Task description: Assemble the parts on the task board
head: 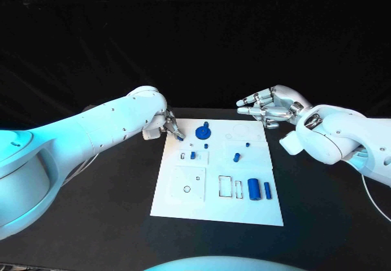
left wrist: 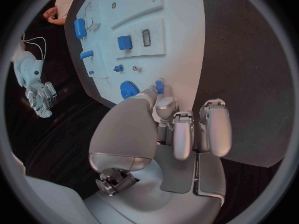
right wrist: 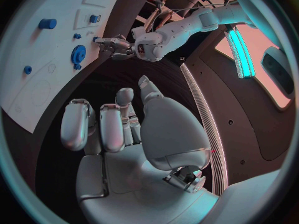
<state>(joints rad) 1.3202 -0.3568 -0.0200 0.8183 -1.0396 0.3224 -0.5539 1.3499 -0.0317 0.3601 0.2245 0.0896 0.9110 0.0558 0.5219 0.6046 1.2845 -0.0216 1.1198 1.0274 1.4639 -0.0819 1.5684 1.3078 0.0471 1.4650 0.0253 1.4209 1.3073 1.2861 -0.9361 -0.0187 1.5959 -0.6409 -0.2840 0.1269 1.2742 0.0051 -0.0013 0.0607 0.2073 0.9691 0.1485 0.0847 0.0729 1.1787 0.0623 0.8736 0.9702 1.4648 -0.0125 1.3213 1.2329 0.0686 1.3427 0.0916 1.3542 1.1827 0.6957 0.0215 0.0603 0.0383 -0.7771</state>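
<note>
The white task board (head: 216, 195) lies in the middle of the black table. My left hand (head: 169, 126) hovers at the board's far left corner and pinches a small blue part (left wrist: 159, 87) between thumb and fingertip. Just beside it a blue gear (head: 203, 134) sits on the board (left wrist: 181, 45), also seen from the wrists as the gear (left wrist: 129, 89) and the gear (right wrist: 78, 54). My right hand (head: 269, 106) is raised over the far right corner, fingers apart, holding nothing. The right wrist view shows the left hand (right wrist: 115, 46) at the board's edge (right wrist: 37, 99).
A blue cylinder (head: 253, 188) and a thin blue bar (head: 267, 190) lie at the board's near right. Small blue pegs (head: 237, 157) and a blue block (head: 192, 155) stand mid-board. Black table (head: 106, 226) surrounds the board.
</note>
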